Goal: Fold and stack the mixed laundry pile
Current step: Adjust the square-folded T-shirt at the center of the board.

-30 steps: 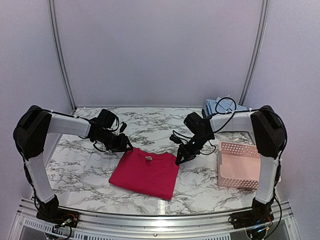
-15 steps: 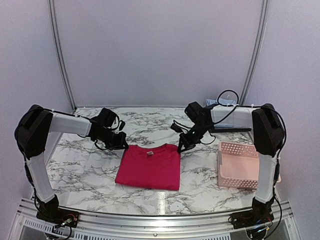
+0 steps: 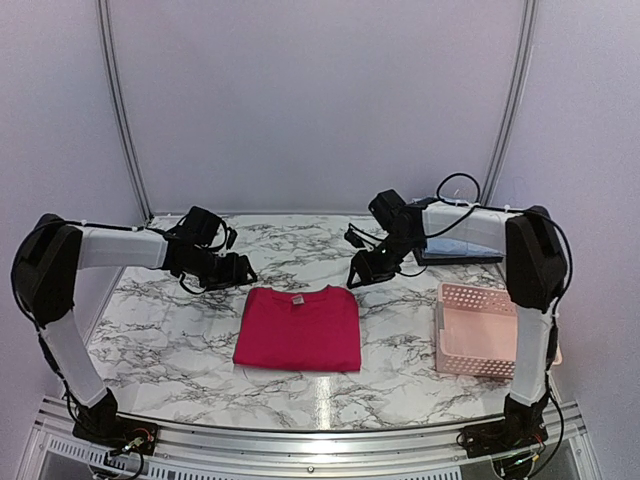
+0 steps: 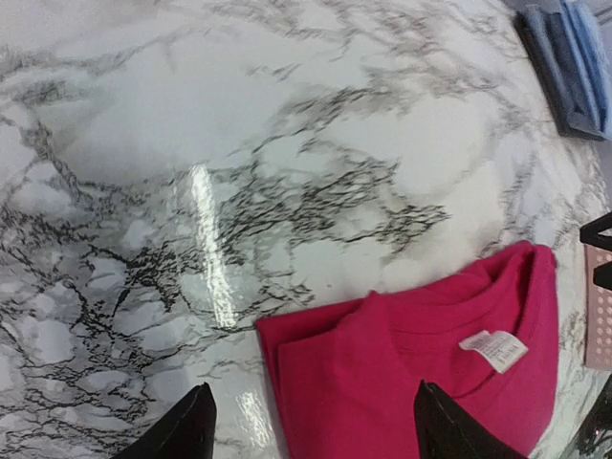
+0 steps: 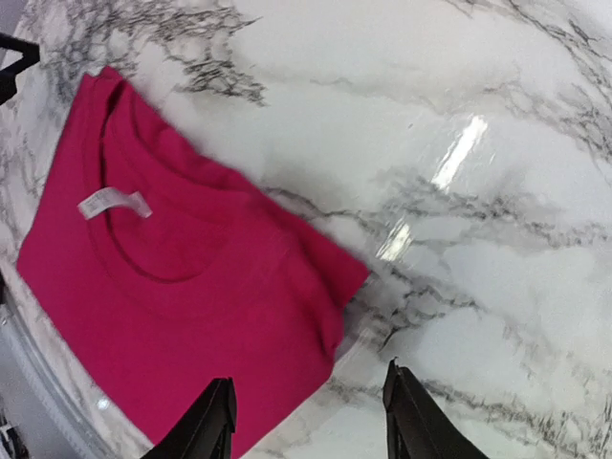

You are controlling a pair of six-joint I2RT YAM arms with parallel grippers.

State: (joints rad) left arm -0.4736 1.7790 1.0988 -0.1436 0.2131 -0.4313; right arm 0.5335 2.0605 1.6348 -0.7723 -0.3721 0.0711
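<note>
On the marble-patterned table (image 3: 170,330), near the middle, we see the magenta-red cloth garment (image 3: 298,328) folded into a flat rectangle, collar and white label (image 4: 492,349) toward the far side. Left hand (image 3: 243,272) hovers just beyond its far-left corner, fingers spread, grasping nothing. Right hand (image 3: 357,278) hovers just off the far-right corner, also spread and empty. Pink plastic lattice basket (image 3: 478,330) sits to the right, apart from the garment. Folded light blue shirt (image 4: 569,57) lies at the far right; we think it's on the flat dark tray (image 3: 470,259), but the right arm hides most of that spot from above.
</note>
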